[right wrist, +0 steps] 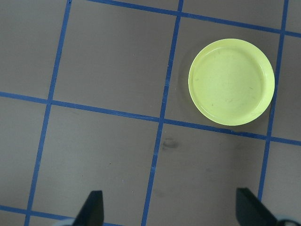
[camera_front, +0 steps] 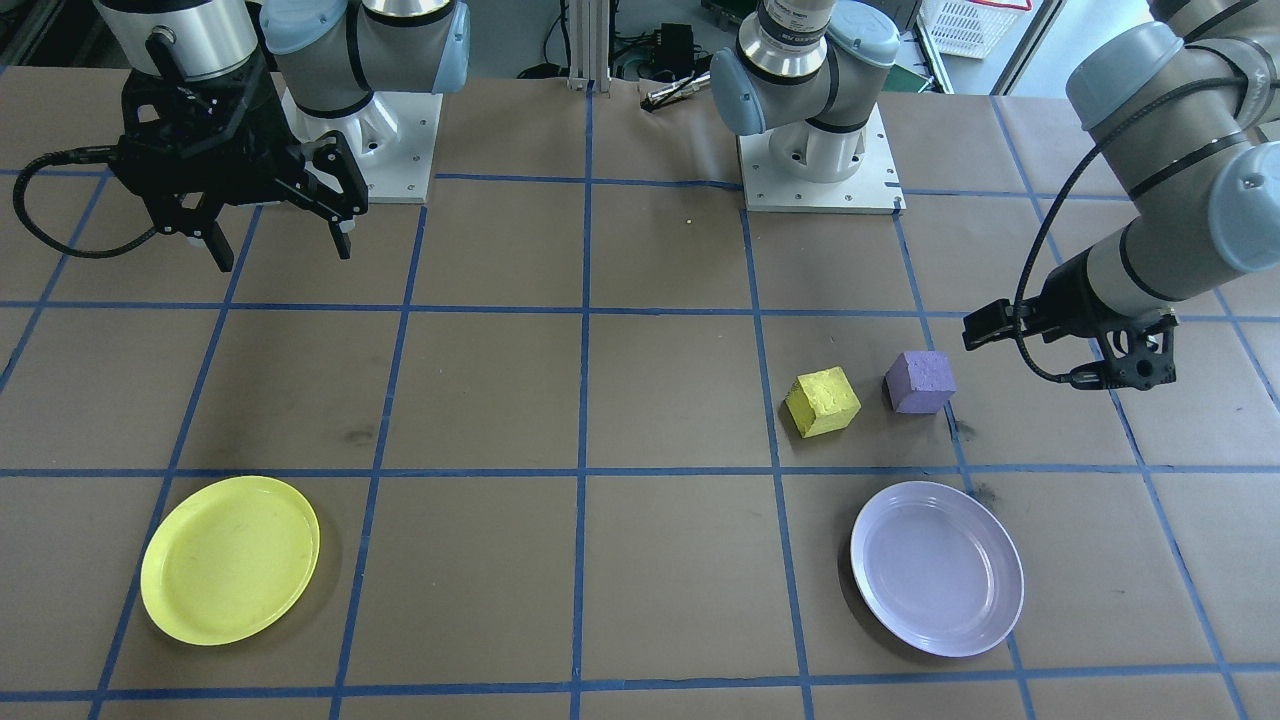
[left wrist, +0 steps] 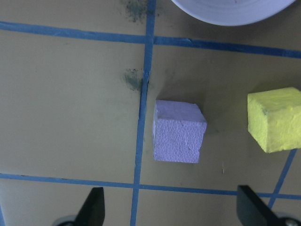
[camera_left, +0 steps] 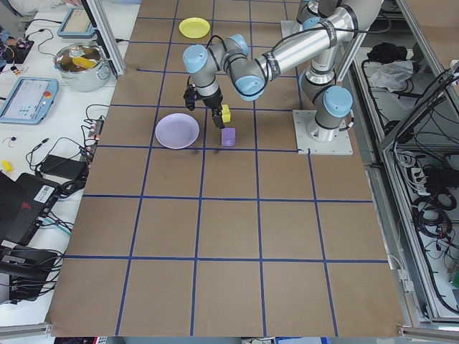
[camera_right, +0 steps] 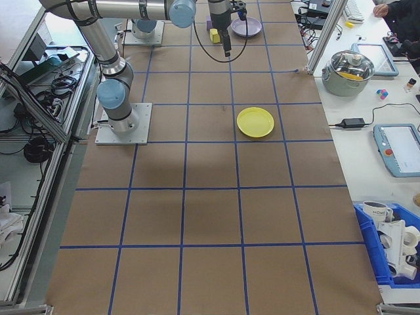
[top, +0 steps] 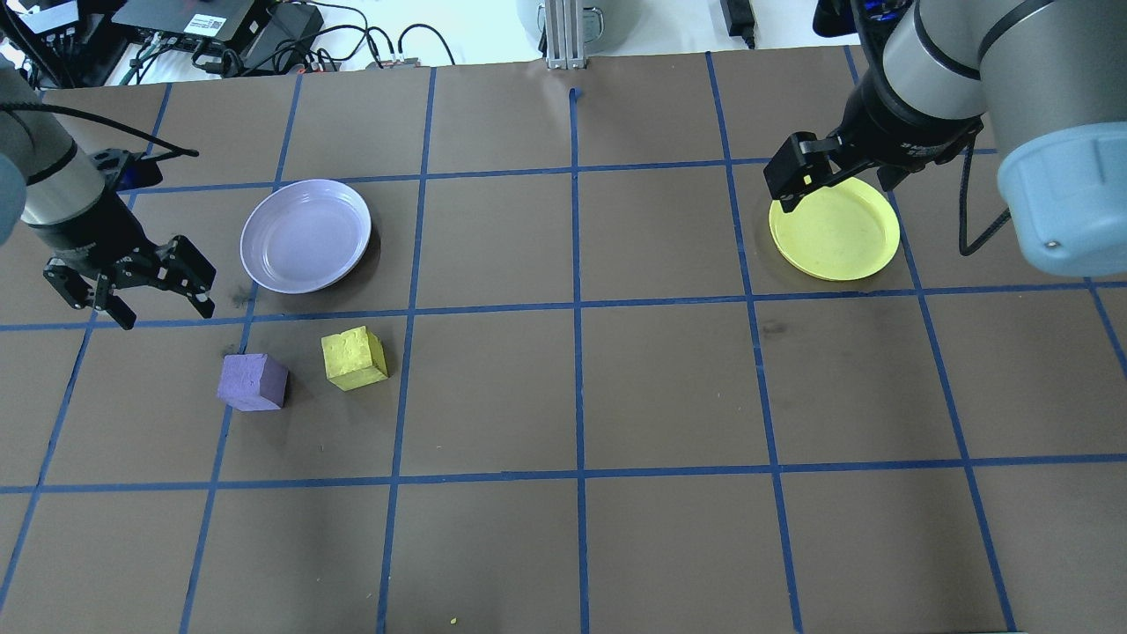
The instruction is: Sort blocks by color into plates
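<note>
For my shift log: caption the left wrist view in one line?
Left wrist view: purple block centered below the camera, yellow block beside it, lavender plate edge beyond.

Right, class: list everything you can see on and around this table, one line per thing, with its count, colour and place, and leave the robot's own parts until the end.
purple block: one, light purple, on the table's left half in the overhead view, near the lavender plate.
yellow block: one, bright yellow, beside the purple block, apart from it.
lavender plate: one, pale lavender, empty, beyond the two blocks.
yellow plate: one, bright yellow, empty, on the table's right half.
table: one, brown, with a grid of blue tape lines.
left gripper: one, black, open, raised near the purple block.
right gripper: one, black, open, raised near the yellow plate.
</note>
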Robot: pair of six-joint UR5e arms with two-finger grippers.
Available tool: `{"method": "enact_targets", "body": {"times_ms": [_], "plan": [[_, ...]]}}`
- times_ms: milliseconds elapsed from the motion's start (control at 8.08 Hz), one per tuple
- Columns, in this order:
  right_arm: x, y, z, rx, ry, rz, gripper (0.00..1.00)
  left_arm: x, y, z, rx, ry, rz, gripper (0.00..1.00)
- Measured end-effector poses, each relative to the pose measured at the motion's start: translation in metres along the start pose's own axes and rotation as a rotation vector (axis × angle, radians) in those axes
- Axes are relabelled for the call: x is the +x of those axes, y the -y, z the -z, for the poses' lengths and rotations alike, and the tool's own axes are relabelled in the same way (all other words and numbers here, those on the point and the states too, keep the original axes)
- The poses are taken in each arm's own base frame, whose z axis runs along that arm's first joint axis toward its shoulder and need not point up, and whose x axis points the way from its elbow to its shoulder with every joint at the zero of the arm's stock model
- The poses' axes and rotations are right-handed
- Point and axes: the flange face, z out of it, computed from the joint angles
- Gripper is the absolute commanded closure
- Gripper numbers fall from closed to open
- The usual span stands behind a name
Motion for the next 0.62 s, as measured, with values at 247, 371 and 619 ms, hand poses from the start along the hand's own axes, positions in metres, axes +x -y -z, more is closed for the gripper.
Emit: {"method": "enact_targets", "body": {"times_ms": [247, 371, 619], "plan": [[0.0, 0.0, 0.0, -0.001, -0.002, 0.0, 0.0, -0.001, 0.002, -0.045, -0.076, -0.024, -0.024, 0.0], [0.0, 0.0, 0.0, -0.001, -0.002, 0.0, 0.0, -0.001, 0.004, -0.061, -0.107, -0.035, -0.032, 0.0], [0.0, 0.0, 0.0, -0.001, -0.002, 0.001, 0.0, -0.001, 0.013, -0.089, -0.163, -0.057, -0.043, 0.0]]}}
